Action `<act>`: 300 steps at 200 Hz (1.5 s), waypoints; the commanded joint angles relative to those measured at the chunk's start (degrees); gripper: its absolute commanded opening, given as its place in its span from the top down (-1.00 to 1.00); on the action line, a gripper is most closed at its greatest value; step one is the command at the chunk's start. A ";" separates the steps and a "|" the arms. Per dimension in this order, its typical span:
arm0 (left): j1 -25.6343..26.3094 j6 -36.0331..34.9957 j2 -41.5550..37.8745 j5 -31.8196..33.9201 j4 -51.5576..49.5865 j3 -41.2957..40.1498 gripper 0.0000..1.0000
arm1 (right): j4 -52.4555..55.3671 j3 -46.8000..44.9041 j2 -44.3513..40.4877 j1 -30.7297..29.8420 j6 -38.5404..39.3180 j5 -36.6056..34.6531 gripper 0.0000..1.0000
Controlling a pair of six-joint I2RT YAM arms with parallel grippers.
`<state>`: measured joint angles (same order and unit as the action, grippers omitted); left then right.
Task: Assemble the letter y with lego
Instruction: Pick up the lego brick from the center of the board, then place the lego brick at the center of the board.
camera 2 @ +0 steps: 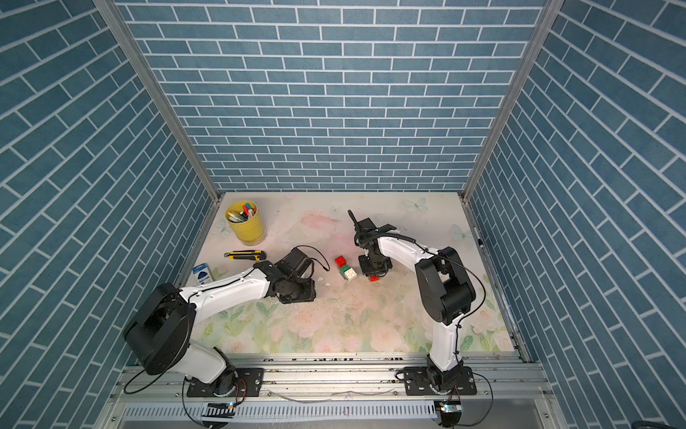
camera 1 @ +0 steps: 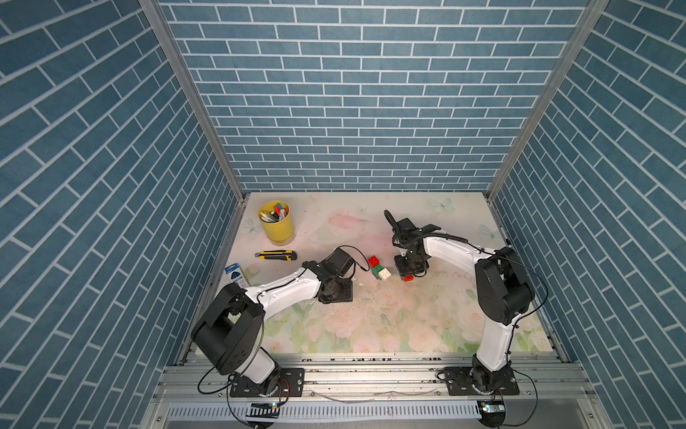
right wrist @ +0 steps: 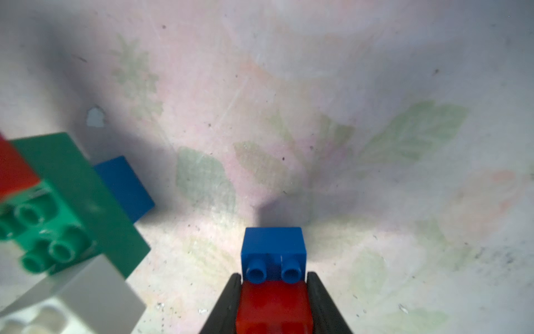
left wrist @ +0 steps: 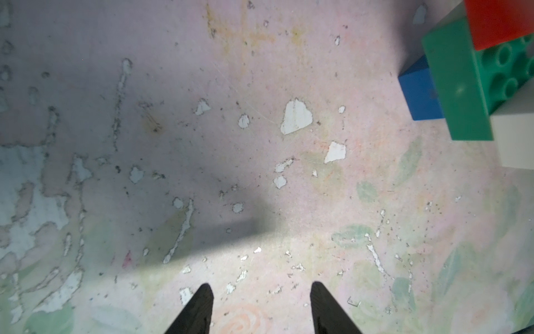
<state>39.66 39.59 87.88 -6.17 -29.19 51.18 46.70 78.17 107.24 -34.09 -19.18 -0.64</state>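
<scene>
Right wrist view shows us our right gripper (right wrist: 274,279) closed tight on a red brick (right wrist: 274,303), with a blue brick (right wrist: 273,248) joined ahead of it, unseen in both top views. Meanwhile our left gripper (left wrist: 261,303) stands half-open, empty. Between them lies the unfinished letter y (camera 1: 379,268).

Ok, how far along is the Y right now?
Done: a cluster of red, green, white and blue bricks stands joined on the table. In hand: the right gripper is shut on a red brick with a blue brick stuck to it, beside the cluster. The left gripper is open and empty. Remaining: join that pair to the cluster.
</scene>
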 commanded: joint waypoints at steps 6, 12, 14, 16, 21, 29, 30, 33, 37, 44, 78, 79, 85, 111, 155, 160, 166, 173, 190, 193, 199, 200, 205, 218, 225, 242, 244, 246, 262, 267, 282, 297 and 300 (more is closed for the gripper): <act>-0.66 -0.40 -1.66 1.69 -1.75 -1.17 -0.14 | 4.44 2.81 -4.82 -2.62 1.78 -0.50 0.36; -0.94 -0.28 -2.07 1.69 -1.75 -1.60 -0.14 | 5.07 3.47 -5.01 -3.43 2.22 -0.45 0.36; -1.08 -0.23 -2.26 1.69 -1.68 -1.74 -0.14 | 5.25 3.72 -5.06 -3.68 2.33 -0.55 0.36; -1.14 -0.18 -2.44 1.69 -1.67 -1.88 -0.14 | 5.42 3.91 -5.10 -3.99 2.44 -0.58 0.36; -1.44 -0.07 -2.79 1.74 -1.65 -2.31 -0.14 | 5.82 4.62 -5.10 -4.73 2.83 -0.53 0.35; -1.90 0.09 -3.50 1.70 -1.62 -2.93 -0.14 | 6.28 5.60 -5.03 -5.98 3.62 -0.29 0.35; -1.93 0.11 -3.59 1.70 -1.68 -3.02 -0.14 | 6.38 5.68 -5.03 -6.12 3.66 -0.26 0.35; -2.10 0.16 -3.84 1.70 -1.66 -3.29 -0.15 | 6.55 6.05 -4.96 -6.60 3.90 -0.17 0.35; -2.41 0.21 -4.16 1.69 -1.66 -3.63 -0.14 | 6.70 6.51 -4.86 -7.19 4.24 0.01 0.35; -2.88 0.44 -4.86 1.69 -1.66 -4.31 -0.15 | 7.06 7.50 -4.40 -8.10 4.94 0.64 0.35; -5.21 1.46 -8.01 1.36 -1.44 -7.29 -0.15 | 7.79 12.27 -1.08 -11.84 7.40 3.27 0.35; -5.25 1.50 -8.08 1.35 -1.46 -7.39 -0.15 | 7.79 12.40 -0.99 -11.90 7.49 3.36 0.35; -5.71 1.71 -8.60 1.34 -1.42 -7.79 -0.15 | 7.88 13.26 -0.15 -12.43 7.92 3.87 0.35; -7.27 1.89 -10.38 1.08 -1.57 -9.36 -0.15 | 8.65 17.31 4.25 -14.78 10.16 5.47 0.35; -8.43 2.19 -12.02 1.08 -1.48 -10.98 -0.15 | 8.95 22.66 11.23 -17.32 13.21 7.49 0.35; -8.52 2.26 -11.95 1.08 -1.41 -11.00 -0.15 | 8.86 22.95 11.78 -17.54 13.58 7.66 0.34; -8.55 2.24 -12.11 1.00 -1.28 -11.01 -0.15 | 8.76 23.30 12.32 -17.72 13.87 7.76 0.34; -8.49 2.33 -12.06 0.92 -1.06 -10.97 -0.15 | 8.70 23.74 13.06 -17.92 14.24 8.01 0.34; -8.60 2.54 -12.10 0.90 -0.63 -12.42 -0.15 | 8.58 24.50 14.80 -18.42 15.02 8.44 0.34; -8.59 2.61 -12.05 0.86 -0.62 -12.50 -0.15 | 8.66 24.73 15.09 -18.53 15.17 8.45 0.34; -8.61 2.64 -11.96 0.77 -0.54 -12.51 -0.15 | 8.76 25.08 15.76 -18.67 15.36 8.42 0.34; -8.58 2.62 -11.95 0.79 -0.48 -12.51 -0.15 | 8.76 25.13 15.87 -18.75 15.38 8.40 0.34; -8.57 2.60 -11.96 0.81 -0.43 -12.64 -0.15 | 8.76 25.33 16.30 -18.90 15.52 8.17 0.34; -8.69 2.61 -11.77 0.73 -0.34 -12.65 -0.15 | 9.10 26.10 17.40 -19.38 15.81 7.48 0.33; -8.65 2.59 -11.64 0.73 -0.25 -12.68 -0.15 | 9.26 26.46 17.86 -19.60 16.13 7.18 0.32; -8.70 2.60 -11.29 0.66 -0.08 -12.64 -0.15 | 9.34 26.79 18.84 -20.16 16.95 6.59 0.30; -8.65 2.60 -11.25 0.68 -0.08 -12.66 -0.15 | 9.43 26.88 19.62 -20.21 17.04 6.50 0.30; -8.68 2.64 -11.28 0.66 -0.08 -12.68 -0.15 | 9.57 26.95 19.86 -20.23 17.13 6.42 0.30; -8.66 2.70 -11.17 0.64 0.10 -12.77 -0.15 | 9.88 27.47 20.80 -20.66 17.58 6.09 0.30; -8.71 2.77 -11.23 0.64 0.18 -12.85 -0.15 | 9.90 27.54 21.00 -20.83 17.76 5.17 0.30; -8.72 2.93 -11.19 0.56 0.27 -12.96 -0.15 | 10.16 27.91 21.59 -21.07 17.94 4.48 0.29; -8.72 2.97 -11.15 0.55 0.40 -13.11 -0.15 | 10.39 28.21 22.03 -21.31 18.11 3.99 0.27; -8.71 2.95 -11.11 0.57 0.44 -13.12 -0.15 | 10.43 28.26 22.11 -21.33 18.17 3.98 0.27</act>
<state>31.29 42.17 76.49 -5.48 -28.73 38.89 54.89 105.01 127.44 -54.78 -3.97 5.02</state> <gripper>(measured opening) 0.576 0.362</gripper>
